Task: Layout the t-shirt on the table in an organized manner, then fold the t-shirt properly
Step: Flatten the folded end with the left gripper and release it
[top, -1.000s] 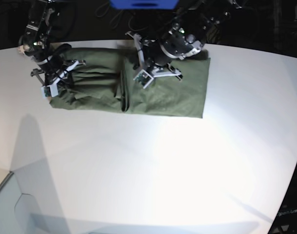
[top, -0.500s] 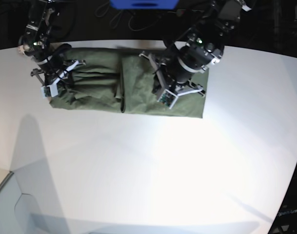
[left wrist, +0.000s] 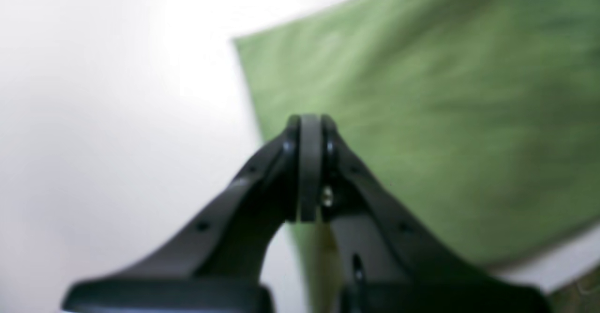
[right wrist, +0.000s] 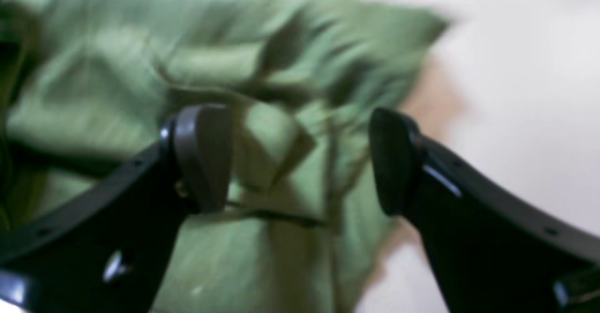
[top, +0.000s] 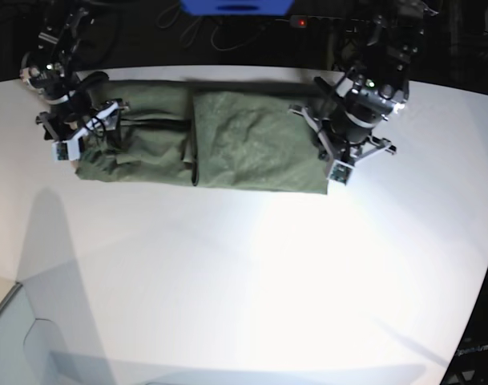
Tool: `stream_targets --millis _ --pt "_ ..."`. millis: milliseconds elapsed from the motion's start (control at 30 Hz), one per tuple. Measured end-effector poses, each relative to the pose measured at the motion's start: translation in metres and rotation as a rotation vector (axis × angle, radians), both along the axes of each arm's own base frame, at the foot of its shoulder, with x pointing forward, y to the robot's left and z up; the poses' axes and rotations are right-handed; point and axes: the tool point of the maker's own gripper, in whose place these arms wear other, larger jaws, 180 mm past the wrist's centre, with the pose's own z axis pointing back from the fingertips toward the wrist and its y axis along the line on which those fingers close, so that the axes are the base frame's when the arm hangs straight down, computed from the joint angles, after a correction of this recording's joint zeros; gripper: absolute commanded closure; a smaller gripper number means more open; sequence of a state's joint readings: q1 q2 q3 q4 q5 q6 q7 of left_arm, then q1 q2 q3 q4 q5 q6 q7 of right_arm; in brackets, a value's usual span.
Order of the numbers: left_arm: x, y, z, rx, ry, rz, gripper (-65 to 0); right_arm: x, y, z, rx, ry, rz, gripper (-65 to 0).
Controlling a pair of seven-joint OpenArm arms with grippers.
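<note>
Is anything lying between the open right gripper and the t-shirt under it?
Nothing visible. The right gripper hangs open directly over the bunched end of the t-shirt, with only green cloth showing between its fingers.

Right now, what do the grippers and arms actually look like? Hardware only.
Both arms are black, with cables along their upper links. The left gripper has matte black curved fingers with small screw holes. The right gripper has the same black fingers, ending in rounded dark pads. In the base view each wrist carries pale brackets.
</note>
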State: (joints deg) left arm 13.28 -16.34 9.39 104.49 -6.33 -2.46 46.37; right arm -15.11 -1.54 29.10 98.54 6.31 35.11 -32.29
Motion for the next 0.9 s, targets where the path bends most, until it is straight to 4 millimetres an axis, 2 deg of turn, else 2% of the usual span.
stream_targets --millis 67,133,267,367,500,767,833,900 --pt "-0.001 0.008 -0.011 0.01 0.019 0.02 0.0 -0.002 -0.003 0.0 0.0 0.002 -0.014 -45.8" --pt "0.002 0.007 -0.012 -0.004 -0.015 0.02 0.0 -0.002 -0.004 -0.002 0.004 0.004 -0.017 -45.8" --pt "0.003 0.004 -0.014 -0.02 -0.027 0.018 0.0 0.001 -0.005 -0.023 0.052 0.045 -0.044 -45.9" --pt "0.001 0.006 -0.02 -0.017 -0.016 0.021 0.0 0.005 -0.014 -0.031 0.097 0.027 -0.097 -45.9" --pt "0.0 0.007 -0.023 -0.015 -0.009 0.024 0.0 0.013 -0.026 -0.035 0.111 0.013 -0.112 -45.7" --pt "-0.001 0.011 -0.03 -0.007 0.009 0.031 0.0 0.015 -0.025 -0.039 0.141 -0.012 -0.124 -45.2" --pt "0.0 0.011 -0.03 -0.007 0.008 0.031 0.0 0.015 -0.023 -0.039 0.148 -0.018 -0.128 -43.0" --pt "0.003 0.011 -0.028 -0.007 0.002 0.031 0.0 0.015 -0.022 -0.039 0.148 -0.02 -0.125 -34.9"
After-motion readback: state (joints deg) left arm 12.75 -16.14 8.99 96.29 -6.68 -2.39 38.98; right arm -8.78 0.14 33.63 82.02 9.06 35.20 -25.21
